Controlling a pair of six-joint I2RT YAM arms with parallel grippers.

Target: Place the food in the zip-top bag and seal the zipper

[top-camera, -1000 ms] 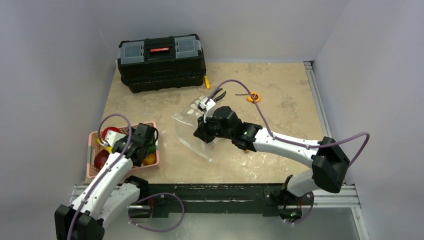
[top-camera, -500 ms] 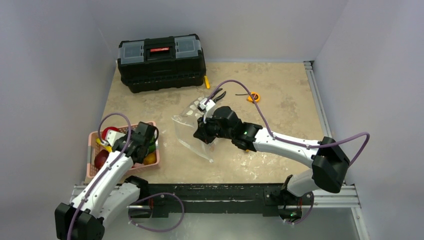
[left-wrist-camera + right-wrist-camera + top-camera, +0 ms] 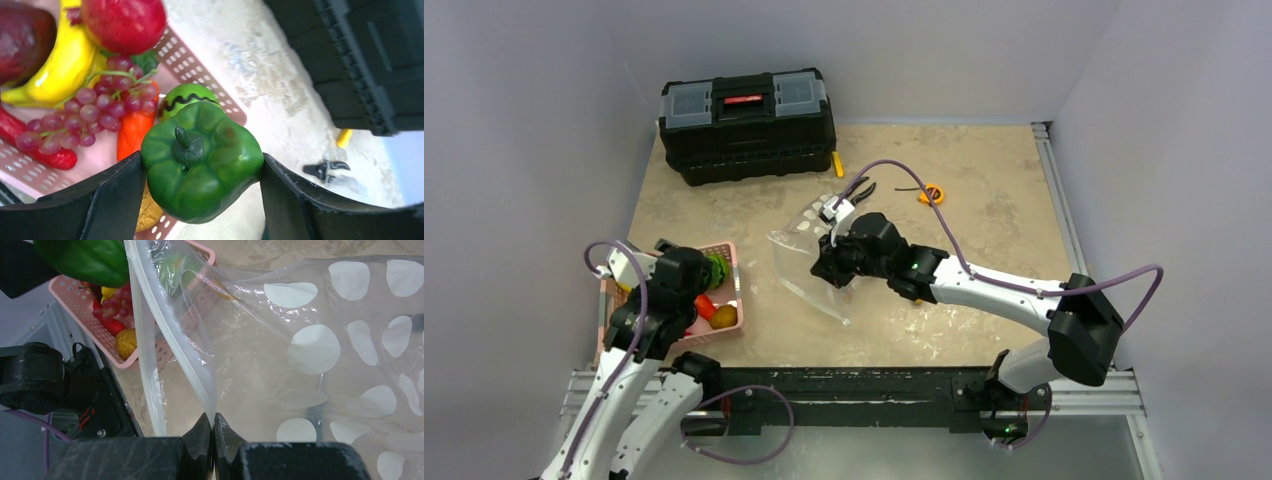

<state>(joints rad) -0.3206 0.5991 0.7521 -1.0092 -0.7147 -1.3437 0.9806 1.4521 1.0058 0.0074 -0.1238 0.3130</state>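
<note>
We see the left gripper (image 3: 202,192) with its jaws spread around a green bell pepper (image 3: 210,165), clamping it by its sides over the edge of the pink basket (image 3: 197,70). In the basket below lie a banana (image 3: 65,65), purple grapes (image 3: 95,112), a red apple (image 3: 125,22), an orange carrot (image 3: 131,137) and a red chili (image 3: 30,150). The right gripper (image 3: 214,426) has its jaws pressed together on the rim of the zip-top bag (image 3: 310,350), holding its mouth agape toward the basket. The zipper (image 3: 170,345) runs up from those fingertips, unsealed. The dotted bag sits mid-table, in front of the black toolbox (image 3: 747,125).
</note>
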